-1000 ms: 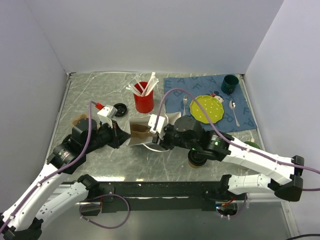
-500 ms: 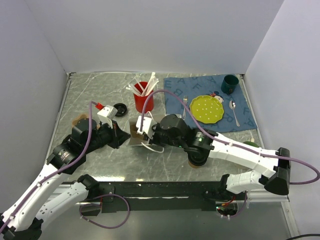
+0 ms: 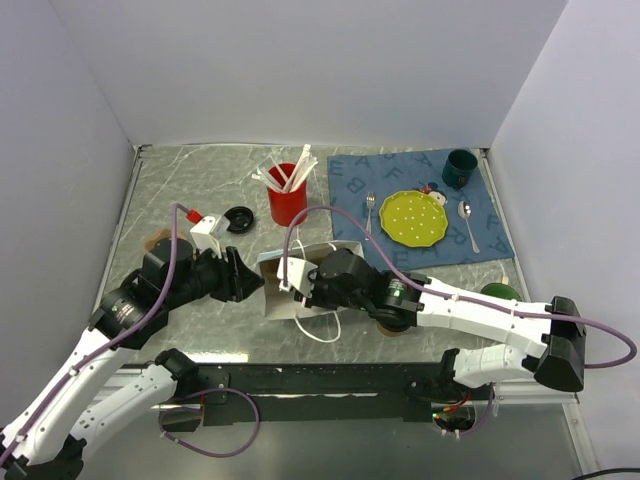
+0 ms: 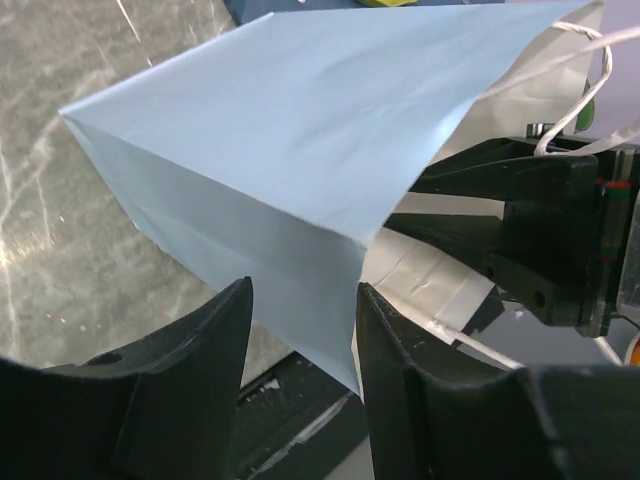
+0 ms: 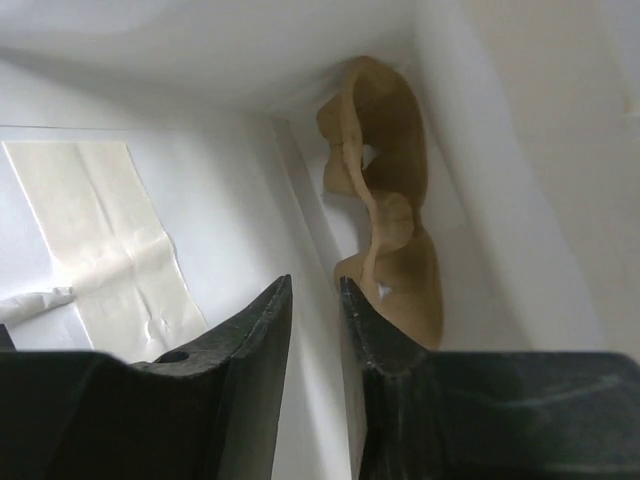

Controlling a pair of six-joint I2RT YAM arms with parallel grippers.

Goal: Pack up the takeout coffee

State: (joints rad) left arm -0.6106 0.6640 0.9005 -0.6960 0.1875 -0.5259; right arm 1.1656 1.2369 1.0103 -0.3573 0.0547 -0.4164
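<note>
A white paper bag [image 3: 285, 298] with twine handles stands tilted in the middle of the table. My right gripper [image 3: 303, 284] reaches into its mouth, part open. Inside, a crumpled brown paper piece [image 5: 385, 200] lies at the bottom. My left gripper [image 3: 248, 279] is open at the bag's left side, and the bag's lower corner [image 4: 300, 160] hangs between its fingers without being pinched. The takeout coffee [image 3: 392, 324] shows only as a dark lid edge under my right forearm.
A red cup of white utensils [image 3: 288, 205], a loose black lid [image 3: 240, 218] and a lidless brown cup [image 3: 160, 240] stand behind the left arm. The blue placemat [image 3: 480, 235] holds a yellow-green plate [image 3: 413, 218], fork, spoon and dark mug [image 3: 460, 168].
The left gripper has opened and let go of the bag. The right gripper has pulled the bag toward the near edge and tipped it more upright.
</note>
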